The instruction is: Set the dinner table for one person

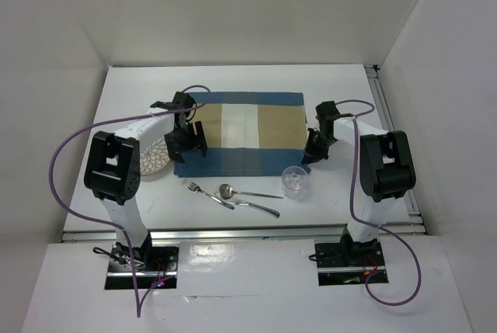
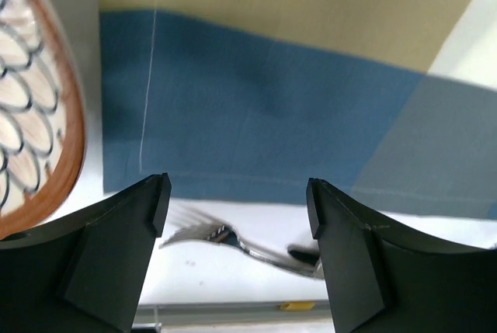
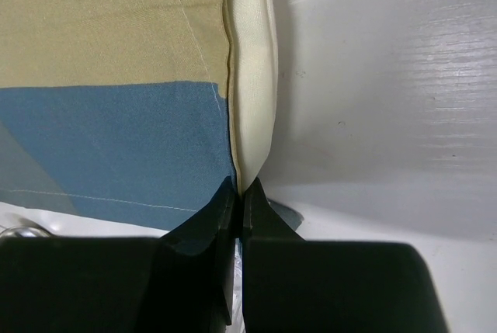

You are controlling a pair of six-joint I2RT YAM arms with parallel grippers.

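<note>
The blue-and-tan checked placemat (image 1: pixel 241 133) lies spread on the white dinner table (image 1: pixel 342 84). My right gripper (image 1: pixel 313 154) is shut on the placemat's right edge near its near corner; the right wrist view shows the pale hem (image 3: pixel 252 116) pinched between the fingers (image 3: pixel 210 224). My left gripper (image 1: pixel 186 145) is open and empty over the placemat's near left corner (image 2: pixel 256 116). A patterned plate (image 1: pixel 154 157) lies to the left of the placemat, partly under the left arm. A fork (image 1: pixel 206 192), a spoon (image 1: pixel 247 192), a knife (image 1: pixel 256 206) and a clear glass (image 1: pixel 295 182) lie in front.
Metal rails (image 1: pixel 394 143) run along the table's right and near edges. White walls enclose the table on three sides. A purple cable (image 1: pixel 62 154) loops beside each arm. The plate's brown rim (image 2: pixel 62 131) and the fork (image 2: pixel 210 236) show in the left wrist view.
</note>
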